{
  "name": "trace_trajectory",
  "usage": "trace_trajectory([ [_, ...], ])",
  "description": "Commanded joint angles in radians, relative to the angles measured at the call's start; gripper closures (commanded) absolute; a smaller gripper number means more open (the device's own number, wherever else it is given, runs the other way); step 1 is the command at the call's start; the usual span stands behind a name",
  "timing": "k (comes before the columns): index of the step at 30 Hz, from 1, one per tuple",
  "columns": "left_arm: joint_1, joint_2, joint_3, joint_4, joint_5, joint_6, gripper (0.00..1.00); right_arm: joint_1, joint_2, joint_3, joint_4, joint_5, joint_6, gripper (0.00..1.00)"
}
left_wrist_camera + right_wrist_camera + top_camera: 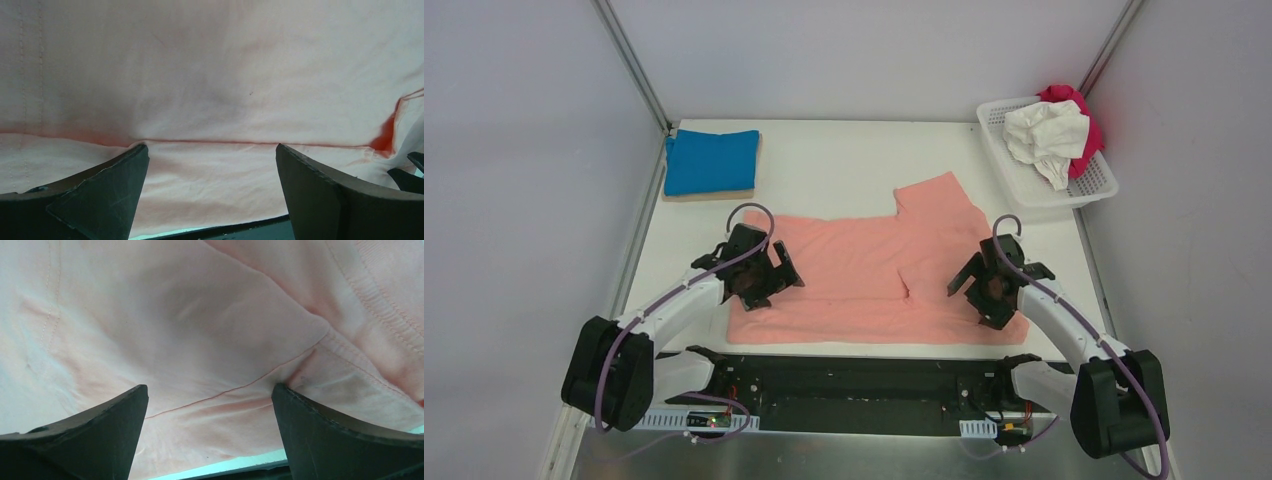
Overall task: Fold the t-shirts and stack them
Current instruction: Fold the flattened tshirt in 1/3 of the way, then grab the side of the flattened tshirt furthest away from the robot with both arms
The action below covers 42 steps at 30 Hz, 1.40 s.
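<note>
Left gripper (211, 146) and right gripper (210, 386), two in all, jaws spread wide and empty, sit over the near edge of one flat salmon-pink t-shirt (864, 270). Far beyond the left: one folded blue t-shirt (711, 161) on a tan board (714, 195). Beyond the right: one white t-shirt (1046, 135) and one magenta t-shirt (1089, 135) in a lattice basket (1024, 190).

Salmon-pink shirt (864, 270), blue shirt (711, 161), white basket (1024, 180).

Bright even light, soft shadows, sharp
</note>
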Motion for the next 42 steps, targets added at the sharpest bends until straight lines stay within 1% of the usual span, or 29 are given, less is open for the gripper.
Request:
trace_trajectory([
  [1,-0.003,0.027,0.065,-0.060,-0.086,0.017,0.00,-0.002,-0.002,0.048,-0.057,0.053,-0.018,0.01],
  [4,-0.003,0.033,0.136,-0.065,-0.107,0.041,0.00,-0.002,-0.010,0.134,-0.101,0.102,-0.050,0.01],
  [7,-0.003,0.044,0.226,-0.074,-0.167,0.089,0.00,-0.003,-0.034,0.235,-0.119,0.126,-0.082,0.01],
  [11,0.013,0.118,0.354,-0.099,-0.306,0.159,0.00,-0.003,-0.093,0.281,-0.011,0.140,-0.130,0.01],
  [13,0.060,0.189,0.426,-0.103,-0.324,0.182,0.00,-0.005,-0.088,0.294,0.065,0.172,-0.129,0.01],
  [15,0.114,0.286,0.525,-0.105,-0.306,0.203,0.00,-0.004,-0.050,0.315,0.154,0.177,-0.150,0.01],
  [17,0.166,0.402,0.628,-0.133,-0.280,0.216,0.00,-0.005,0.018,0.368,0.204,0.171,-0.181,0.01],
  [20,0.216,0.555,0.770,-0.180,-0.294,0.218,0.00,-0.009,0.144,0.483,0.199,0.175,-0.230,0.01],
  [21,0.224,0.600,0.808,-0.188,-0.297,0.223,0.02,-0.010,0.186,0.519,0.188,0.183,-0.237,0.01],
  [22,0.229,0.638,0.843,-0.193,-0.300,0.233,0.05,-0.010,0.227,0.554,0.174,0.188,-0.245,0.01],
  [24,0.233,0.694,0.895,-0.204,-0.306,0.249,0.08,-0.013,0.298,0.610,0.157,0.186,-0.265,0.01],
  [29,0.259,0.776,0.928,-0.213,-0.338,0.262,0.16,-0.023,0.432,0.706,0.130,0.175,-0.289,0.01],
  [31,0.279,0.800,0.927,-0.212,-0.337,0.258,0.24,-0.028,0.468,0.730,0.130,0.162,-0.297,0.01],
  [33,0.296,0.824,0.934,-0.211,-0.307,0.258,0.29,-0.032,0.506,0.755,0.129,0.153,-0.300,0.01],
  [35,0.315,0.852,0.944,-0.210,-0.248,0.261,0.34,-0.038,0.529,0.770,0.129,0.139,-0.301,0.01],
  [37,0.329,0.872,0.944,-0.209,-0.204,0.257,0.42,-0.041,0.546,0.780,0.131,0.126,-0.300,0.01],
  [42,0.343,0.870,0.897,-0.198,-0.178,0.251,0.49,-0.052,0.581,0.803,0.120,0.119,-0.294,0.01],
])
